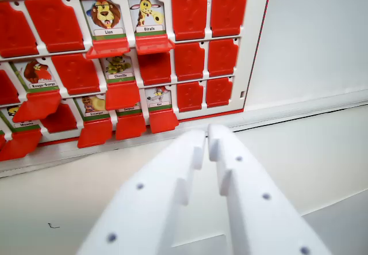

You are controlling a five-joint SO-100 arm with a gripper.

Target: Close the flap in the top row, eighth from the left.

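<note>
We are inspecting a white game board (256, 48) with red flaps, seen from the wrist camera. Three rows are showing. In the top row, the Lion card (103, 16) and the Girafe card (147, 14) are standing exposed, each with its red flap hanging out below it: the Lion flap (107, 48) and the Girafe flap (154, 44). To the wrist view's right of these, two closed flaps (188, 13) (227, 10) are covering their cells. We cannot tell which flap counts as eighth from the left, since the row is running out of frame at the wrist view's left.

The Girafe flap is lying with its long axis across the row, its free edge pointing out from the board toward the camera.

In the middle row, the Chenille card (118, 67) and the Rouge-Gorge card (37, 73) are showing uncovered. In the bottom row, several more cards are showing, their labels too small to read with confidence.

The white gripper (207, 135) is hovering below the board, its jaws nearly together and holding nothing, apart from every flap.
</note>
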